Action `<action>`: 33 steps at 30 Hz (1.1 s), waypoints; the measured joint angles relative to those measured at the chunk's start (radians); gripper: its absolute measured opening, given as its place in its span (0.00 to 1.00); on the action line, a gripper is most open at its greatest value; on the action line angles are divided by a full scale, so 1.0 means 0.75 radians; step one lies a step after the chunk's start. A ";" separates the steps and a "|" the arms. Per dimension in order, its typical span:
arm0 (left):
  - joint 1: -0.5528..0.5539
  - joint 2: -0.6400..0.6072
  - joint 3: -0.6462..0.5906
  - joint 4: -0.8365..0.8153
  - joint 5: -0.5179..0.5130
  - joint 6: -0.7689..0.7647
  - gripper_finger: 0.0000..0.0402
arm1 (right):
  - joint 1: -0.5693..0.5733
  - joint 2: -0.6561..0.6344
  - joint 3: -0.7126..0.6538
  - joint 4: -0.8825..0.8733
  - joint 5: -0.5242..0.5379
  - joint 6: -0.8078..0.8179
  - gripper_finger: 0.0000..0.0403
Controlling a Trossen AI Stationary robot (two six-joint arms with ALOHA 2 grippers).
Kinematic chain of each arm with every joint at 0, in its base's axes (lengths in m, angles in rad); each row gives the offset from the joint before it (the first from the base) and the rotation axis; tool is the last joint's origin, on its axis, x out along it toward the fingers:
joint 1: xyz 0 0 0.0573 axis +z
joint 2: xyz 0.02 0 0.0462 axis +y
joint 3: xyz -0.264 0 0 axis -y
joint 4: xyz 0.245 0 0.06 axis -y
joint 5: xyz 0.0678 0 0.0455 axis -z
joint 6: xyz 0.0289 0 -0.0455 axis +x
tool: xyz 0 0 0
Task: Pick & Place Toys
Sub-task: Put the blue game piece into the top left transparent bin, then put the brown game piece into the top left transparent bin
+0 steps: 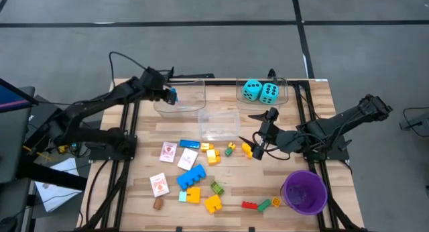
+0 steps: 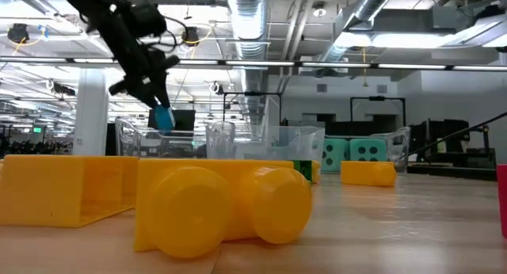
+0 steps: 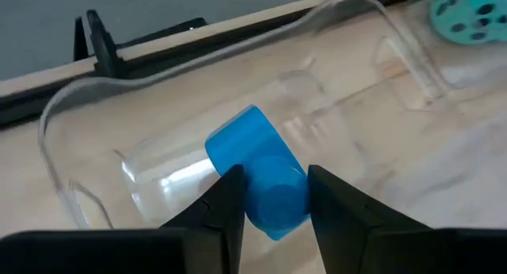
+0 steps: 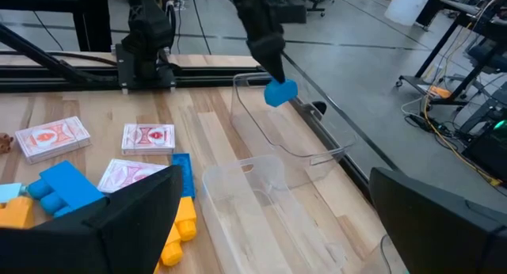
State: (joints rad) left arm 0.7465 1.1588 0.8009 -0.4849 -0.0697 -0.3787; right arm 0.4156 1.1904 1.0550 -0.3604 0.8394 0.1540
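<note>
an open-plan lab or workshop: exposed ceiling ducts (image 2: 261, 20), strip lights, wooden workbench (image 1: 322, 125)

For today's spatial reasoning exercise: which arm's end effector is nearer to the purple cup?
The right. The right end effector hangs open over the table's middle, a short way from the purple cup. The left end effector, gripping a blue brick, is at a far clear bin.

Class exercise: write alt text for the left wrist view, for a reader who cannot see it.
The left claw grips a blue brick above a clear bin on the wooden table. A turquoise die with black dots shows at one corner, past the bin's far wall.
</note>
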 joint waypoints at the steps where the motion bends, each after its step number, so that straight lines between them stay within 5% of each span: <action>1: 0.013 0.027 0.000 0.009 0.001 0.017 0.27 | 0.000 0.000 0.000 0.002 0.000 -0.001 0.98; 7: 0.056 0.156 0.000 0.016 -0.027 0.089 0.27 | 0.000 0.000 0.000 0.003 0.000 -0.001 0.98; 17: 0.083 0.140 0.000 0.009 -0.106 0.121 0.28 | 0.001 0.000 0.000 0.002 -0.001 -0.001 0.98; 33: 0.078 0.054 0.000 0.008 -0.205 0.121 0.47 | 0.001 0.000 0.000 -0.002 -0.003 0.003 0.98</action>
State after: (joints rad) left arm 0.8053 1.1991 0.8009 -0.4786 -0.2234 -0.2881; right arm 0.4164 1.1904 1.0550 -0.3622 0.8371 0.1566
